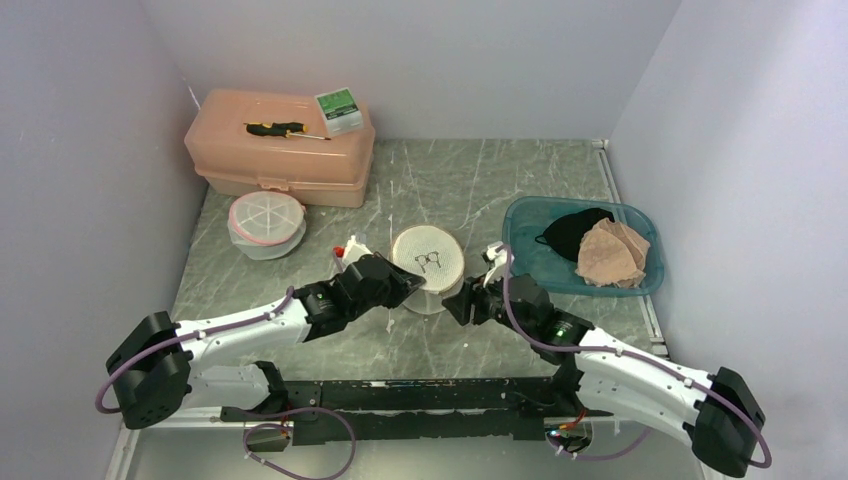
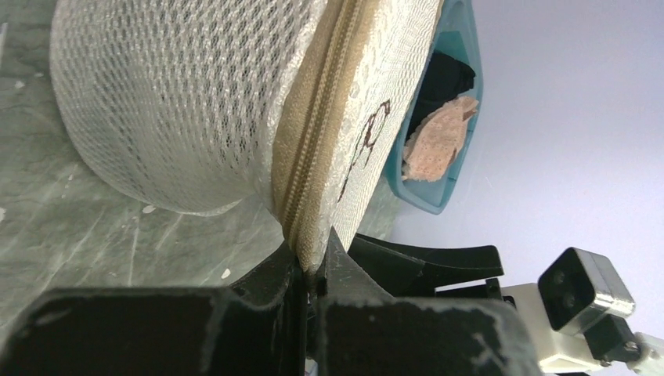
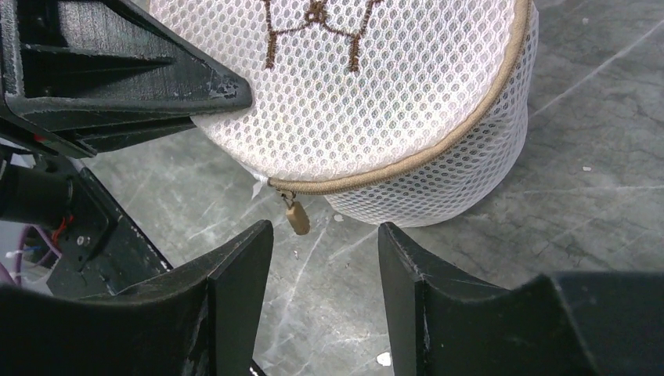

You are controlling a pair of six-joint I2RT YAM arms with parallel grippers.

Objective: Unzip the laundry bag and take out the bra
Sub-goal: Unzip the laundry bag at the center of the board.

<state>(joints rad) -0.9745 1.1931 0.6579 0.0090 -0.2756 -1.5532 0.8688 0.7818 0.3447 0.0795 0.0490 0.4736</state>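
Note:
The laundry bag (image 1: 428,262) is a round white mesh drum with a tan zip and a brown stitched emblem on its lid, standing mid-table. My left gripper (image 1: 413,287) is shut on the bag's zipped rim; in the left wrist view the tan zip (image 2: 313,149) runs down into my closed left gripper (image 2: 313,266). My right gripper (image 3: 325,235) is open just in front of the bag (image 3: 376,94), and the tan zip pull (image 3: 296,215) hangs a little above the gap, nearer the left finger, touching neither. The zip looks closed. The bra is hidden.
A teal bin (image 1: 520,225) at the right holds black and beige garments. A pink toolbox (image 1: 280,150) with a screwdriver and a small green box stands at the back left. A second round mesh bag (image 1: 266,222) with pink trim sits before it. Walls enclose three sides.

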